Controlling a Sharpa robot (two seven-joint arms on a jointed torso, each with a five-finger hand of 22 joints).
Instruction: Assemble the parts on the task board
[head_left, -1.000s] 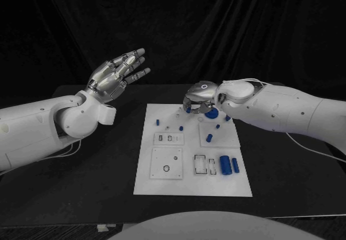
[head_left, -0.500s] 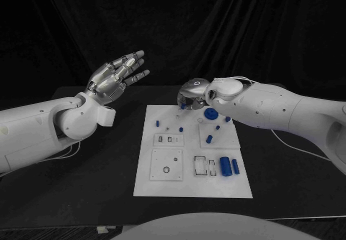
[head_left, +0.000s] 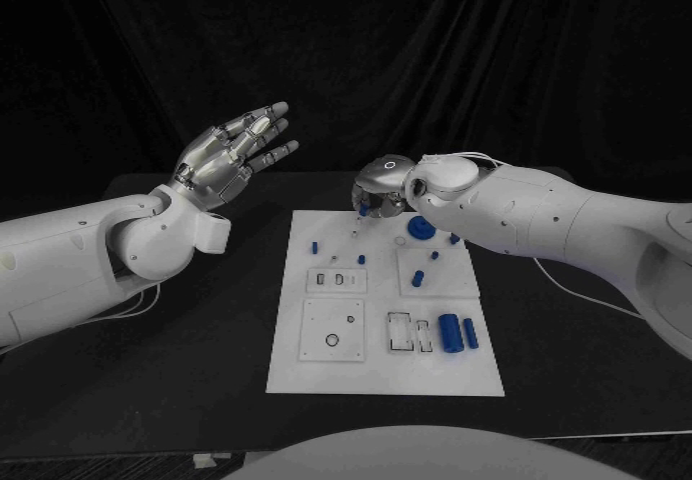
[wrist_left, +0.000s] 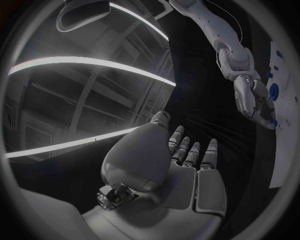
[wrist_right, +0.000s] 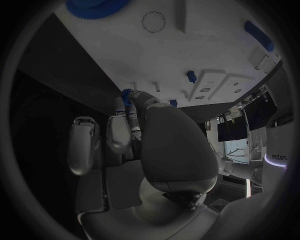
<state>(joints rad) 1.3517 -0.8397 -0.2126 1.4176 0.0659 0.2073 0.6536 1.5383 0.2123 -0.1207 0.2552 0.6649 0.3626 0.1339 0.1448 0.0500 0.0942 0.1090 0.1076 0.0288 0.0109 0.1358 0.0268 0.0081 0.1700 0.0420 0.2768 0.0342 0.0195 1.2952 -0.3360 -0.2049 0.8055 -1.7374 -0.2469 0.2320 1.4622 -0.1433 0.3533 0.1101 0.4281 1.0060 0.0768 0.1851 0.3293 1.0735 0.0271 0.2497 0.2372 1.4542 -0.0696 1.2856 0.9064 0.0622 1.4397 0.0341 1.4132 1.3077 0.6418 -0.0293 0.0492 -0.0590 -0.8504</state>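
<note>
The white task board (head_left: 361, 365) lies mid-table. My right hand (head_left: 385, 190) hovers over its far edge, and its fingertips pinch a small blue toothed part (wrist_right: 128, 94). The left wrist view shows that right hand (wrist_left: 253, 97) with the blue piece at its fingertips. A large blue gear (head_left: 420, 228) sits on the board just right of the hand. Two blue cylinders (head_left: 457, 329) lie at the board's right side. Small blue pegs (head_left: 418, 276) stand around the middle. My left hand (head_left: 231, 150) is raised high to the left of the board, fingers spread and holding nothing.
Rectangular white recessed plates (head_left: 333, 327) occupy the board's near left. Bare black table (head_left: 188, 330) surrounds the board on both sides. My right forearm (head_left: 562, 225) reaches over the table's far right corner.
My right hand has shifted left along the board's far edge, away from the large blue gear, carrying the small blue part. The left hand has stayed raised.
</note>
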